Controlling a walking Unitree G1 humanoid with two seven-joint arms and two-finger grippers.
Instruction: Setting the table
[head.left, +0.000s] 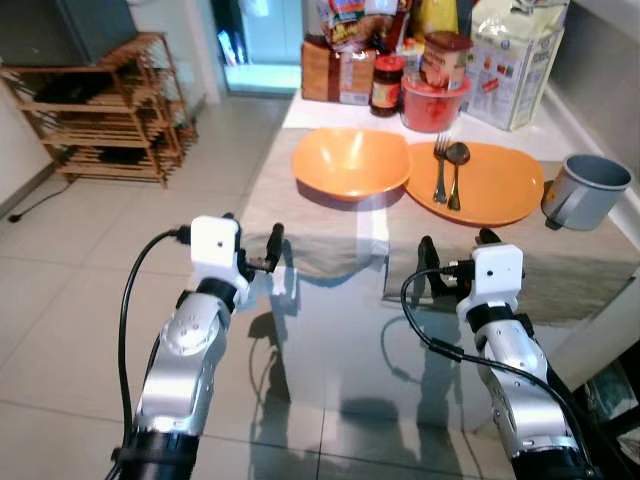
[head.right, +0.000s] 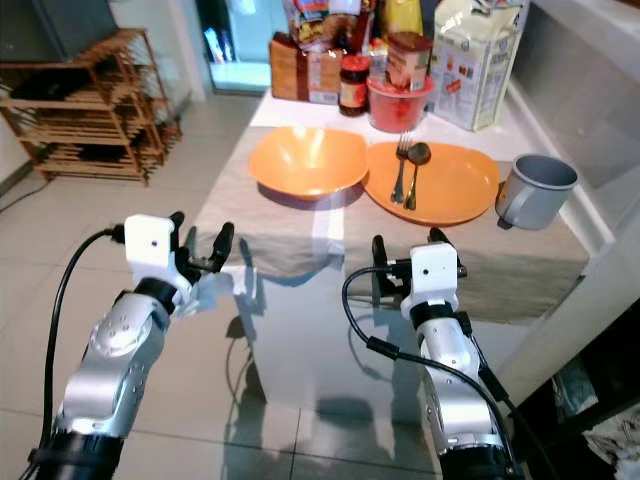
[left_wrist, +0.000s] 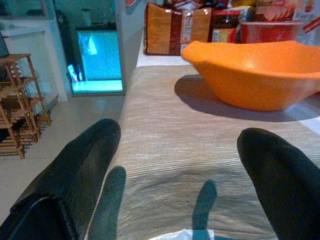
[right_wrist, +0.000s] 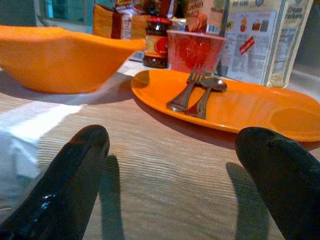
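A metal fork (head.left: 440, 168) and spoon (head.left: 456, 172) lie side by side on the flat orange plate (head.left: 495, 185), handles pointing toward the robot, beside the deep orange bowl (head.left: 350, 160) on the worktop (head.left: 330, 235). Left gripper (head.left: 252, 245) and right gripper (head.left: 457, 252) hover at the near edge, jaws spread.

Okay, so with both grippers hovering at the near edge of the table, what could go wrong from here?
1. The metal fork and spoon lie loose on the flat orange plate; moving the plate could slide them off.
2. The grey mug sits near the table's right edge, so a sweep by the open right gripper might knock it off.
3. The open left gripper could drag the woven beige placemat and shift the deep orange bowl.
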